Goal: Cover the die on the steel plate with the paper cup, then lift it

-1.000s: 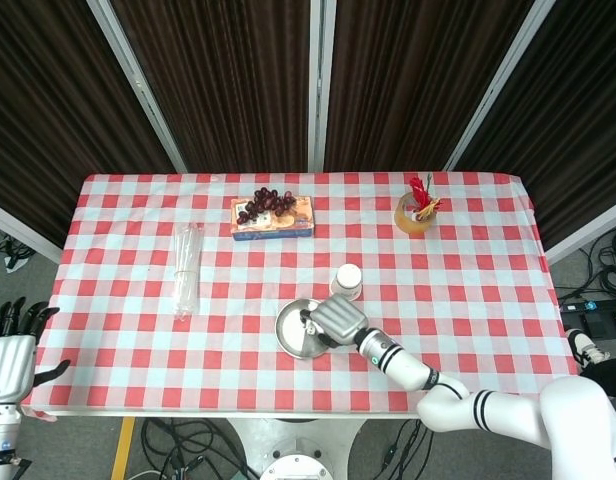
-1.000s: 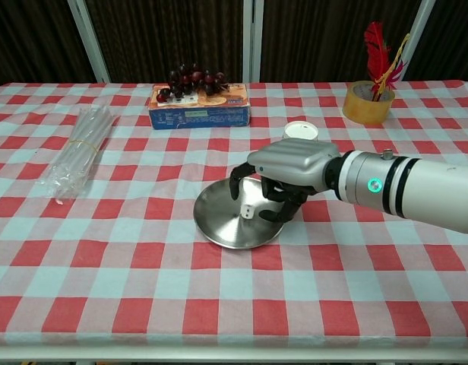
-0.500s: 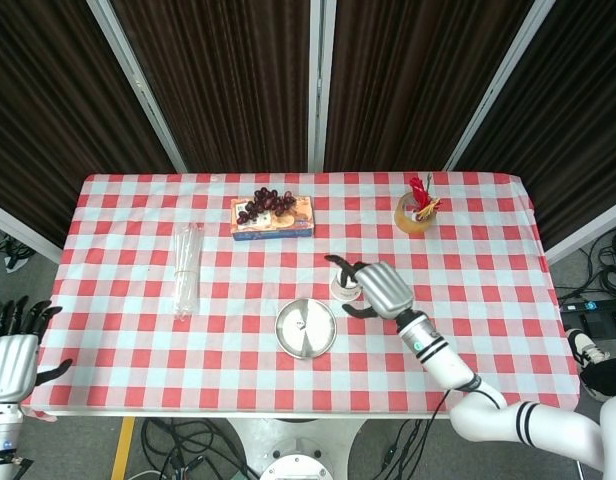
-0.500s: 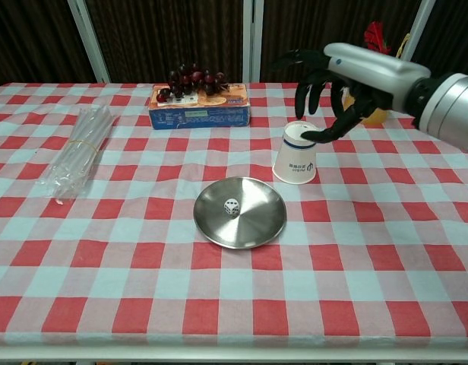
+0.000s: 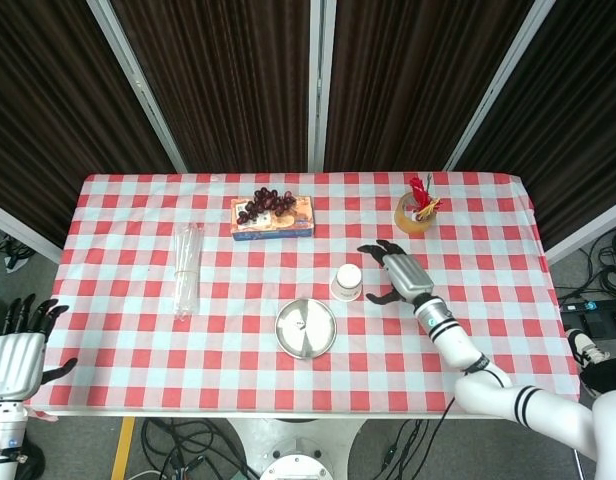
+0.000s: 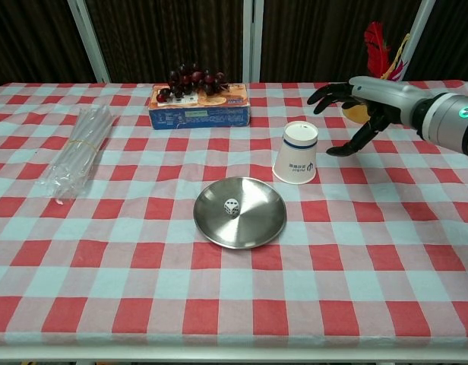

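Observation:
A white die [image 6: 231,206] lies in the round steel plate [image 6: 257,228] at the table's middle front; the plate [image 5: 291,340] shows in the head view too. A white paper cup [image 6: 296,153] stands upside down on the cloth just behind and to the right of the plate, also seen as the cup [image 5: 347,281] from above. My right hand [image 6: 357,103] hovers open to the right of the cup, fingers spread, apart from it; the same hand [image 5: 397,273] holds nothing. My left hand [image 5: 16,352] hangs open off the table's left front corner.
A bundle of clear plastic [image 6: 76,148] lies at the left. A box with dark grapes on it [image 6: 200,103] sits at the back centre. A yellow tape roll with red feathers [image 6: 369,99] stands at the back right, just behind my right hand.
My right hand rose from over the plate, uncovering the die, passed above the cup, and now sits further right and lower beside it. The left hand barely shifted.

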`<state>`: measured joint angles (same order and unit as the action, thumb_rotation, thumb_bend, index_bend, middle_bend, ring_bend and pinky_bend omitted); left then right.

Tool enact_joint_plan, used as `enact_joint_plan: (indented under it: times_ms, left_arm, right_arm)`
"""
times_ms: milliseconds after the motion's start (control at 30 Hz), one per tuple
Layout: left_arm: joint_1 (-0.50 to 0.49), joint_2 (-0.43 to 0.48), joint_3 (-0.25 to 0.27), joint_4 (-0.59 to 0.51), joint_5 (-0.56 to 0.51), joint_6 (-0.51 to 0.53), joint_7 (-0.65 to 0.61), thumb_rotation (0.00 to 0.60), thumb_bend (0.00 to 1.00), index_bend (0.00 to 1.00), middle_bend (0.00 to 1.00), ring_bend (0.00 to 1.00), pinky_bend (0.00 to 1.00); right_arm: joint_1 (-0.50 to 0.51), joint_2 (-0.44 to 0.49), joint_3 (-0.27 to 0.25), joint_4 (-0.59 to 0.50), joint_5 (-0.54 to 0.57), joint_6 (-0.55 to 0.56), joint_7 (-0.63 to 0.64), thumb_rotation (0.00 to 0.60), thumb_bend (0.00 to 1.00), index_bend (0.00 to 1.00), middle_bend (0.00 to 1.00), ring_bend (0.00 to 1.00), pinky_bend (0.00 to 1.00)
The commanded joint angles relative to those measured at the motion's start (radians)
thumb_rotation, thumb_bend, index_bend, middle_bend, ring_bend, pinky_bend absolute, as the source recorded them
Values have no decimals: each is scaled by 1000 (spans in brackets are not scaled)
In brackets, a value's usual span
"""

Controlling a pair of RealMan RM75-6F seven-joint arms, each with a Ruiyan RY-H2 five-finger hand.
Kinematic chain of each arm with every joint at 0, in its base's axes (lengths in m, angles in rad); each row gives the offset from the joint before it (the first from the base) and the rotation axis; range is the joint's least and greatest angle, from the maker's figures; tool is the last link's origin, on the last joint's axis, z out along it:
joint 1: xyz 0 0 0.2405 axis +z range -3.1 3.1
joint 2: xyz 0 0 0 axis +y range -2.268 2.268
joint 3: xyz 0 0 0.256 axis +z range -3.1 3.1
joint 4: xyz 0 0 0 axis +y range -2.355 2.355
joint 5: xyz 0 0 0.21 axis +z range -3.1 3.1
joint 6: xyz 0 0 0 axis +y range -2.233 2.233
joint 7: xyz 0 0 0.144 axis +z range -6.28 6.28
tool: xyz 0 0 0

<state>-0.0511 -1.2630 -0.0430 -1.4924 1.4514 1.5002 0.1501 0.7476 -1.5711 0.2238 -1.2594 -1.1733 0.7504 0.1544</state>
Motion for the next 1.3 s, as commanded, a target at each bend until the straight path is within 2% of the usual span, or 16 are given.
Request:
enact_joint_plan:
  times_ms: [33, 233, 300, 367, 433, 500, 567, 733, 833, 1000, 1300]
  left_arm:
    - [1, 0, 0, 0, -4, -2, -1, 600, 0, 218, 164, 21, 17]
    - [3, -3, 0, 9, -11, -6, -14, 600, 0, 218, 164, 21, 18]
    - [6, -5, 0, 16, -14, -5, -21, 600, 0, 218, 164, 21, 17]
    - [7, -5, 1, 21, -16, -8, -30, 600, 0, 218, 164, 22, 17]
    - [7, -3, 2, 25, -14, -9, -34, 600, 0, 218, 164, 22, 17]
    - [8, -1, 2, 29, -12, -6, -39, 600, 0, 218, 164, 22, 17]
    - [8, 0, 1, 31, -12, -5, -41, 600, 0, 218, 164, 21, 18]
    - [3, 6, 0, 24, 2, 1, -34, 600, 0, 218, 164, 21, 17]
    - [2, 9, 0, 16, 8, 5, -25, 600, 0, 218, 164, 21, 17]
    - [6, 14, -1, 7, 8, 13, -19, 600, 0, 218, 164, 21, 17]
    - [10, 15, 5, 10, 7, 10, -26, 600, 0, 218, 164, 22, 17]
  right_arm:
    - [22, -36, 4, 34, 12, -24, 7, 600, 124, 155, 158, 0, 68]
    - [52, -92, 15, 82, 10, -51, 33, 600, 127, 170, 161, 0, 64]
    - [56, -113, 21, 105, 8, -35, 31, 600, 144, 226, 177, 5, 64]
    - [57, -131, 27, 122, 8, -20, 33, 600, 189, 361, 219, 11, 64]
    - [53, -135, 31, 121, -2, -2, 45, 600, 225, 455, 245, 17, 64]
    - [43, -122, 29, 89, -36, 25, 76, 600, 244, 517, 267, 30, 64]
    - [29, -91, 17, 31, -90, 56, 114, 600, 252, 540, 280, 32, 64]
    - [9, -13, -25, -118, -231, 131, 175, 600, 257, 568, 293, 33, 63]
    - [23, -10, -46, -148, -268, 123, 174, 600, 257, 576, 295, 33, 62]
    - [65, -80, -63, -91, -260, 67, 128, 600, 256, 579, 294, 32, 62]
    - [105, -198, -58, 43, -247, 55, 95, 600, 258, 579, 294, 33, 61]
